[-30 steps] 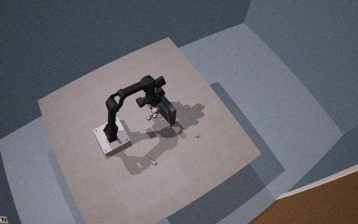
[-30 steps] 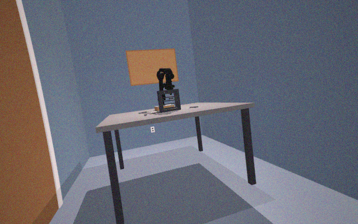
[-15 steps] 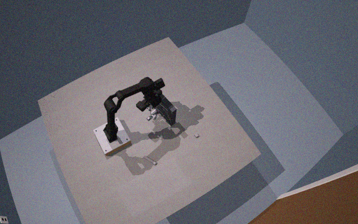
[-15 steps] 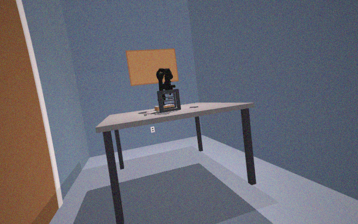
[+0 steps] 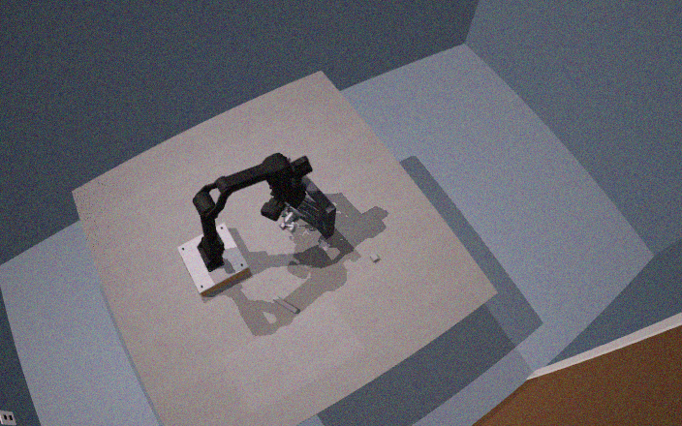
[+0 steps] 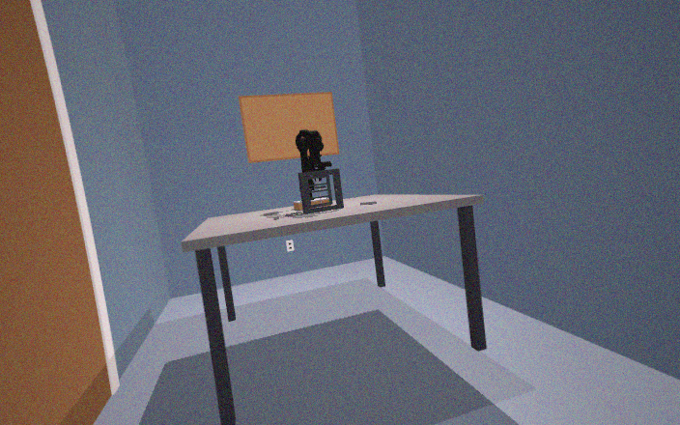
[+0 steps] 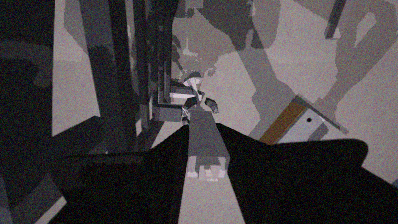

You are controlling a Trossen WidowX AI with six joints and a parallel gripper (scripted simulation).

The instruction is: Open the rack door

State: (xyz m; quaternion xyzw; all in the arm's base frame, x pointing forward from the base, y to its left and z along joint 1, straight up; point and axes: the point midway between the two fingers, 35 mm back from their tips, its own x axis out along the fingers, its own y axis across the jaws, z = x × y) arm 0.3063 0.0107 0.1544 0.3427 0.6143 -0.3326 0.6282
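Note:
The rack's dark square frame (image 5: 327,220) (image 6: 338,190) stands upright on the table (image 5: 412,275) (image 6: 410,203). Its dark bars fill the left of the wrist view. The door's grey handle (image 7: 206,135) runs between my black fingers at the middle of the wrist view. My gripper (image 7: 202,128) points down beside the rack and is shut on the handle. Pale metal parts (image 5: 288,218) show below the gripper, on the robot's side of the rack. The gripper and dark bars overlap, so I cannot tell the handle's turn or the door's exact angle.
The arm's white base plate (image 5: 190,259) (image 7: 300,131) stands on the table. A thin grey bar (image 5: 286,305) (image 6: 367,203) (image 7: 335,20) lies away from the rack, and a small pale block (image 5: 374,258) lies beyond the rack's shadow.

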